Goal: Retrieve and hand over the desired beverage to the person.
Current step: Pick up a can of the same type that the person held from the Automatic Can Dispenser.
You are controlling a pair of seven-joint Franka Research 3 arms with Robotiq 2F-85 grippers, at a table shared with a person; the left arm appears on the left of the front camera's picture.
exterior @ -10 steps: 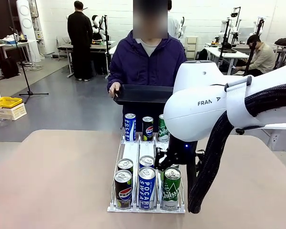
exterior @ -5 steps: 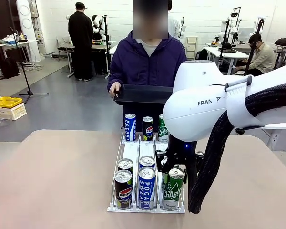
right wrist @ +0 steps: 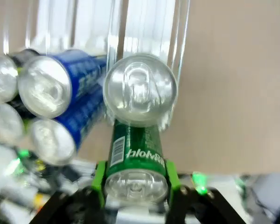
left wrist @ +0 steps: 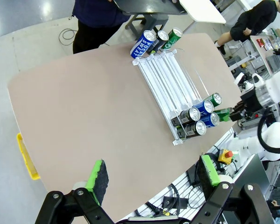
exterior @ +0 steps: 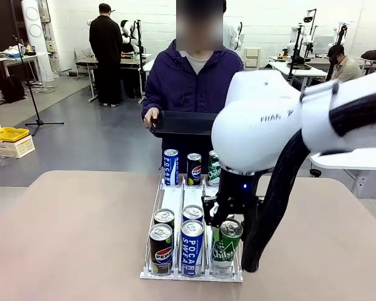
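I had R pincer point(right wrist: 136, 183) clamped on the green can point(right wrist: 135, 149), pads on its sides near the top. The can leaned at the near end of the rack's point(exterior: 173, 199) right lane. I judged it full, heavyish, slick, thin-walled: hold near the top, moderate squeeze. L pincer point(left wrist: 151, 179) gaped empty above the surface point(left wrist: 84, 116). The person point(exterior: 191, 81) stood beyond w/ tray point(exterior: 188, 122).

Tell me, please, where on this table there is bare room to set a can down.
The widest free patch is the table left of the rack, out to the left edge. Right of the rack is bare too, but the right arm hangs over it. The rack's near end is crowded: cans, plus the right end effector shut on the green can.
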